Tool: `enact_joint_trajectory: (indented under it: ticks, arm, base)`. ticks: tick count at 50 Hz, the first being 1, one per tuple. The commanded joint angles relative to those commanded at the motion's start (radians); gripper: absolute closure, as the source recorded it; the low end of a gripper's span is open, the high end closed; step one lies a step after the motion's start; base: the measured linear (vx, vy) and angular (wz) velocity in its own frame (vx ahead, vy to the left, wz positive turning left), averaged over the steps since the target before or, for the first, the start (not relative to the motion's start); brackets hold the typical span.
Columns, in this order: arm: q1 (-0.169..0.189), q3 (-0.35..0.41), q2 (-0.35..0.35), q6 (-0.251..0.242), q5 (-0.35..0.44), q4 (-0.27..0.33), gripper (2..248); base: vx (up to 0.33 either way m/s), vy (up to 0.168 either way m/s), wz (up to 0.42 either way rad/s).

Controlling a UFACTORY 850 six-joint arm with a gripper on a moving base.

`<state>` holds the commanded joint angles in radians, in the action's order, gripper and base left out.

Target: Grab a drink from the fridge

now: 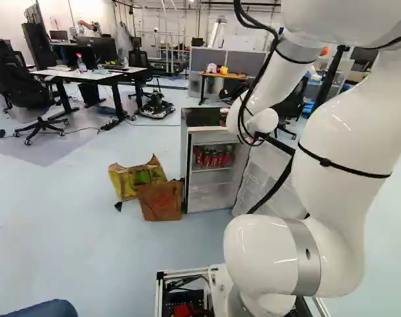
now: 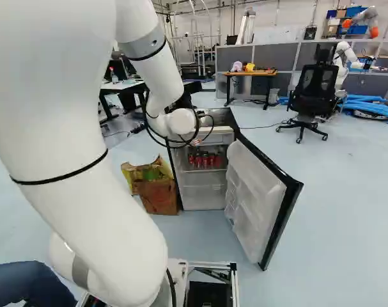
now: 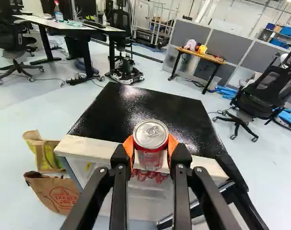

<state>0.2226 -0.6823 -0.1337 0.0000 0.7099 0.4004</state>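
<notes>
At the left of the left base view, a black office chair is standing by a white-topped desk. Nearer the fridge, a yellow-green bag and a brown paper bag are being kept side by side on the floor, close to the cabinet's outer wall. Next along, the compact black-topped fridge is standing open, and red drink cans are being stored on an upper shelf inside.

At its upper front edge, a red soda can with a silver lid is being held outside the compartment by the arm's black gripper. The fingers are being kept clamped on the can, the orange pads pressing from opposite sides. The can is lying directly between the fingertips, its long axis running near upright and across the fingers' reach, its lid being turned toward the wrist. The fridge top is lying just beyond; whether the can is touching the edge cannot be told.

Farther right, the fridge door is hanging wide open, the white robot arm rising on the near side. With the drink apparently secured, the grab is being judged nearly complete; a straight lift and a draw back toward the base are being called for, knocks against edge or door being the likely risk.
</notes>
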Motion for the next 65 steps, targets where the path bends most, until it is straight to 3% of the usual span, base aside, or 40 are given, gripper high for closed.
enact_joint_trajectory:
  ticks: [65]
  arm:
    - [-0.022,-0.200,-0.146,0.000,-0.041,0.000,158]
  base:
    - [0.000,0.000,0.000]
